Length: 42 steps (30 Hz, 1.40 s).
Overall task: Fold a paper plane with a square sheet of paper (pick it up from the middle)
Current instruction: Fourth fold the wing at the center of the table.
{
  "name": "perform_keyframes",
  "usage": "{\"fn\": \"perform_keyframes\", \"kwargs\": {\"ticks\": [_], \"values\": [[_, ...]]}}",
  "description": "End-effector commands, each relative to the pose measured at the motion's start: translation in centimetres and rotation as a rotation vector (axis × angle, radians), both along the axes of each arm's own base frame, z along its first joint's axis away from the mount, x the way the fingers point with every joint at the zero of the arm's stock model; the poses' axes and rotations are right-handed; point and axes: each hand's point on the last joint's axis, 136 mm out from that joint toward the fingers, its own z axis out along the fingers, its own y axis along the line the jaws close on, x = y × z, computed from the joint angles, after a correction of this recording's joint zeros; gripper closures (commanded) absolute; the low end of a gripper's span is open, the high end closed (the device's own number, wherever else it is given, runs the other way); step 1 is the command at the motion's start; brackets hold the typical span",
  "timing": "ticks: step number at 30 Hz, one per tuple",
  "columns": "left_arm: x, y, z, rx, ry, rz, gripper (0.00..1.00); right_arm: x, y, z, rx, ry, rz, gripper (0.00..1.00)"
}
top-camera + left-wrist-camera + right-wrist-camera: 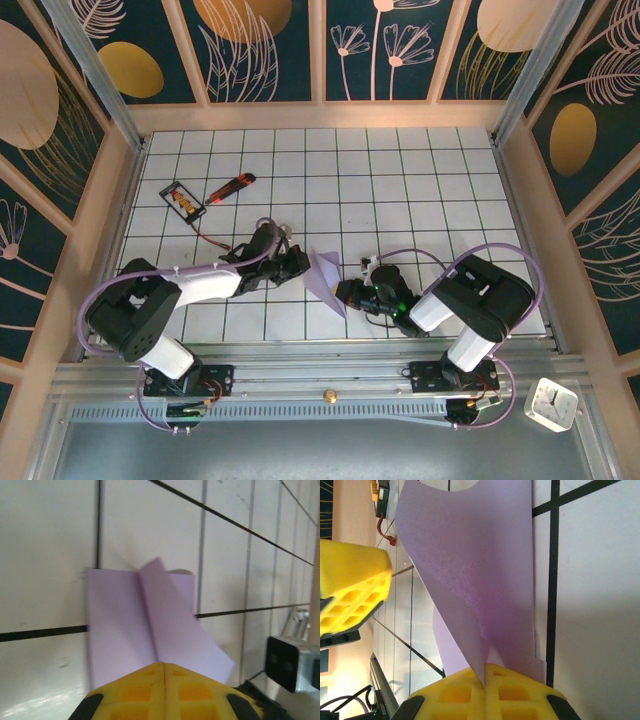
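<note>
Near the middle of the surface's (420, 190) near edge: paper (325, 272), pale lavender, partly folded, one creased flap standing up off the tiles, set between the two grippers.

Left gripper (298, 265): reaches in from the left. Jaws closed tip to tip in the left wrist view (163, 667), right at the paper's (130, 625) near edge. Whether it pinches the sheet cannot be told.

Right gripper (345, 293): reaches in from the right. Jaws closed (485, 672) on a raised fold of the paper (480, 565), the sheet running into the seam between the yellow pads.

Toward the far left corner: red-orange knife (230, 187), lying flat. Just beside it, black battery pack.

Off the surface, past the near right corner: small white clock (551, 404).
</note>
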Motion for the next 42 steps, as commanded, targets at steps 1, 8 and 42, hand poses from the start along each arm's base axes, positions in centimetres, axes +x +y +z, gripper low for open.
{"fn": "perform_keyframes", "kwargs": {"ticks": [1, 8, 42], "values": [[-0.1, -2.9, 1.0, -0.069, -0.006, -0.087, 1.00, -0.6, -1.5, -2.5, -0.074, 0.067, -0.026, 1.00], [-0.2, -4.5, 0.0, -0.117, 0.037, -0.117, 1.00, -0.6, -1.6, -2.5, -0.077, 0.069, -0.032, 1.00], [0.4, -4.1, -4.1, -0.011, 0.083, -0.103, 1.00, -0.7, -1.7, -2.8, -0.085, 0.089, -0.033, 1.00]]}}
